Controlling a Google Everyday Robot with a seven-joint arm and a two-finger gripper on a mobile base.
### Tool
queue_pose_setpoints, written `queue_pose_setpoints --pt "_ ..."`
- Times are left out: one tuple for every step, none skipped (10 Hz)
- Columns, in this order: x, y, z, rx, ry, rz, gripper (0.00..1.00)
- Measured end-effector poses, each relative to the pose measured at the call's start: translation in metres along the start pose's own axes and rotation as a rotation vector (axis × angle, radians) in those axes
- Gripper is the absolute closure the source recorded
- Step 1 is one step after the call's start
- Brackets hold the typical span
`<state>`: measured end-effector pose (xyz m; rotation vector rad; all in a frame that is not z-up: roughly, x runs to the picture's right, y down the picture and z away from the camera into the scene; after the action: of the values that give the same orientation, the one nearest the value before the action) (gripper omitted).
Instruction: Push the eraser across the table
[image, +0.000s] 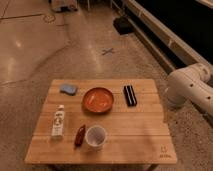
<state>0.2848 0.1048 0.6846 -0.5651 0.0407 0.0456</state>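
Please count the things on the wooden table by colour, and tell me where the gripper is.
Black: 1, eraser
Orange: 1, bowl
Blue-grey: 1, pad
Dark red: 1, small object
White: 2, cup, bottle
Total: 6
The gripper is out of view; only the arm shows, right of the table.

Matt pale wooden slats form the table (135, 130); the eraser (130, 95) looks matt black. The orange bowl (98, 100) is glossy, as is the smooth white arm (192, 85) at right, its gripper out of view.
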Motion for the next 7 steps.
queue_pose_setpoints --pt "0.000 0.000 0.000 0.000 0.000 0.000 0.35" --pt "0.000 0.000 0.000 0.000 0.000 0.000 0.35" --pt "0.001 -0.002 -0.001 0.003 -0.001 0.003 0.35" --pt "-0.002 -0.009 0.001 0.002 -0.003 0.003 0.35" --pt "-0.006 -0.021 0.002 0.004 -0.005 0.000 0.35" --pt "-0.009 -0.034 0.004 0.005 -0.006 -0.002 0.35" --pt "-0.011 -0.039 0.006 0.005 -0.006 -0.005 0.35"
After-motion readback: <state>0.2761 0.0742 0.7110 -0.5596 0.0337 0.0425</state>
